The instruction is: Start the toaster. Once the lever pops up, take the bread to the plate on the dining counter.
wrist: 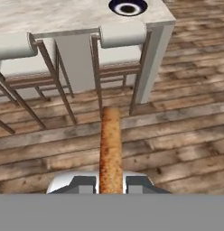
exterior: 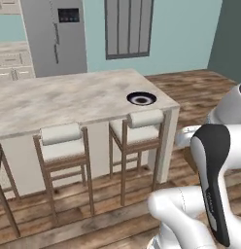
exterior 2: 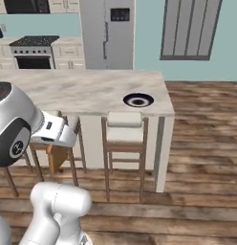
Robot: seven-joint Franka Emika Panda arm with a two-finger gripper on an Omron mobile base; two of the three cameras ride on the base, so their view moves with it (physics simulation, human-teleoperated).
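Observation:
The bread (wrist: 110,144), a golden-brown slice seen edge-on, stands between my fingertips, and my gripper (wrist: 110,182) is shut on it. From the right base view the bread (exterior 2: 56,160) hangs under my hand, low in front of the stools. The plate (exterior: 141,98) (exterior 2: 138,100) (wrist: 128,6), dark with a pale ring, rests near the right end of the dining counter (exterior: 69,99) (exterior 2: 82,91) (wrist: 50,16), well ahead of and above the bread. The toaster is out of view.
White-cushioned wooden stools (exterior: 60,141) (exterior: 142,126) (exterior 2: 123,127) (wrist: 123,36) line the counter's near side, between me and the plate. A grey fridge (exterior: 54,34) (exterior 2: 108,33) and a stove (exterior 2: 32,50) stand behind. Wooden floor (exterior 2: 201,143) lies to the right of the counter.

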